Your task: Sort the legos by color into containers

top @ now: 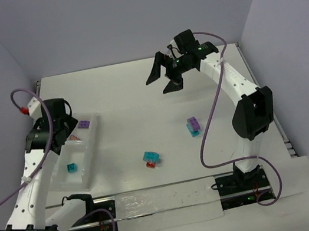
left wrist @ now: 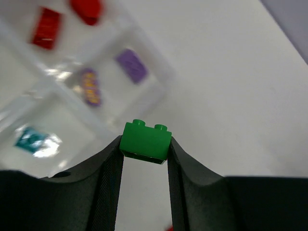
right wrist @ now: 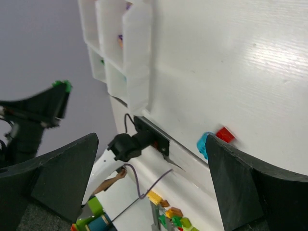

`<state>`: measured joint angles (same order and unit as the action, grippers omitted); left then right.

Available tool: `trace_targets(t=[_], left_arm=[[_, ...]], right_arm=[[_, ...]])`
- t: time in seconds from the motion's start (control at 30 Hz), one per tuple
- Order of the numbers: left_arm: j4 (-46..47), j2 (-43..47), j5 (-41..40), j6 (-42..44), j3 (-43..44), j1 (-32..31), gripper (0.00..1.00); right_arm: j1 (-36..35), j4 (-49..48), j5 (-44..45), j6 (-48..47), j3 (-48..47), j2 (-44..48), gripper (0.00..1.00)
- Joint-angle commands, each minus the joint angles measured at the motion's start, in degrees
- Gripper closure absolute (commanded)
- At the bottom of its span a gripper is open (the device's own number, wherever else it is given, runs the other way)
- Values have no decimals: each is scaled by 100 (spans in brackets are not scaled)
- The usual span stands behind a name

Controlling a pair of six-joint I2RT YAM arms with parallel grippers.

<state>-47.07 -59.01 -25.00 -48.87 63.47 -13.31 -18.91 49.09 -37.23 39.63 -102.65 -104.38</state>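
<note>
— Left gripper [left wrist: 144,147] status?
— Clamped on green lego [left wrist: 145,139], pinched by its sides, studs up, held near the rim of the tray [left wrist: 163,72].
— Right gripper [top: 164,78]?
— Spread wide, gripping nothing, raised over the far worktop [top: 109,93].
— Loose legos?
— Lying mid-worktop: cyan-and-red pair [top: 150,159], purple-on-cyan pair [top: 193,125], well apart from both grippers.

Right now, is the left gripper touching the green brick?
Touching. The left wrist view shows the green brick squeezed between both fingers of the left gripper.
</note>
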Motion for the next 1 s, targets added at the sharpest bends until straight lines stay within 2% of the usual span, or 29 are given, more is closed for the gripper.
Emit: trace_targets(t=[0.0, 0.1, 0.23, 0.43, 0.6, 0.77, 0.83, 0.9, 0.97], left_arm=[[-1753, -245, -1568, -1224, 203, 583, 100], [-1586, -363, -1604, -1047, 7, 1334, 100], [-1414, -638, -1542, -940, -206, 1912, 100], [-795, -953, -1293, -569, -561, 2221, 100], [-847, -1319, -1442, -944, -609, 2320, 100], [-716, -1385, -1367, -967, -714, 2447, 100], [-712, -1443, -1409, -1010, -755, 2456, 89], [-658, -1463, -1437, -995, -774, 2480, 84], [-580, -1473, -1379, -905, -776, 2507, 67]], right_arm=[[-50, 578, 309, -428, -109, 180, 0], [-57, 599, 281, -438, -112, 190, 0], [-51, 709, 217, -510, -170, 189, 0], [-51, 879, 140, -595, -269, 99, 0], [-51, 1218, 119, -738, -671, -154, 0], [-51, 1349, 32, -738, -942, -339, 0], [-60, 1367, 11, -723, -1024, -432, 0], [-60, 1359, -2, -704, -1088, -476, 0], [-69, 1358, -21, -678, -1108, -504, 0]])
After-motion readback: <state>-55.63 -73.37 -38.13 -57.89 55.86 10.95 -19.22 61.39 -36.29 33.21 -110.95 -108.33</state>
